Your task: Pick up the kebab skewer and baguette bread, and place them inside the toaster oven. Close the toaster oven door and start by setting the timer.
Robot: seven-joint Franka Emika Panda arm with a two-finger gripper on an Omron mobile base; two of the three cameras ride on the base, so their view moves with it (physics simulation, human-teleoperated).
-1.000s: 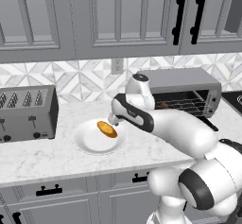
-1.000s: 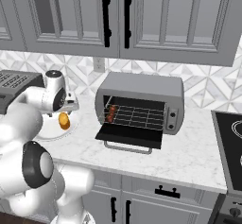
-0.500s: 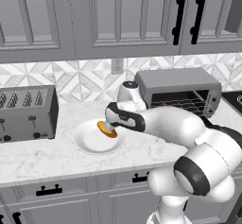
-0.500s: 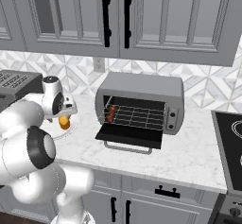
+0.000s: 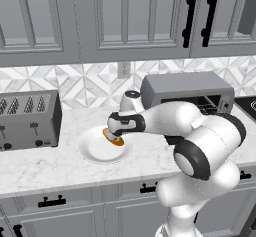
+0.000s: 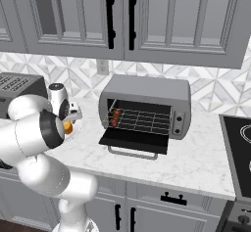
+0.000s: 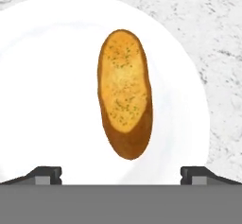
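Note:
The baguette bread (image 7: 124, 95) lies flat on a white plate (image 7: 47, 76), golden with a darker crust. My gripper (image 7: 122, 176) is open right above it, one fingertip on each side of its near end, not touching. From the left base view the gripper (image 5: 111, 132) hovers low over the bread (image 5: 115, 139) on the plate (image 5: 95, 153). The toaster oven (image 6: 147, 91) stands with its door (image 6: 135, 139) dropped open. The kebab skewer (image 6: 116, 117) rests on the wire rack at the left inside.
A grey slot toaster (image 5: 27, 118) stands left of the plate. The toaster oven (image 5: 187, 91) is to the right behind my arm. A stovetop (image 6: 238, 138) begins at the counter's right end. Upper cabinets hang above.
My hand has swung left and come down closer over the bread on the plate. Bread, plate and oven have not moved.

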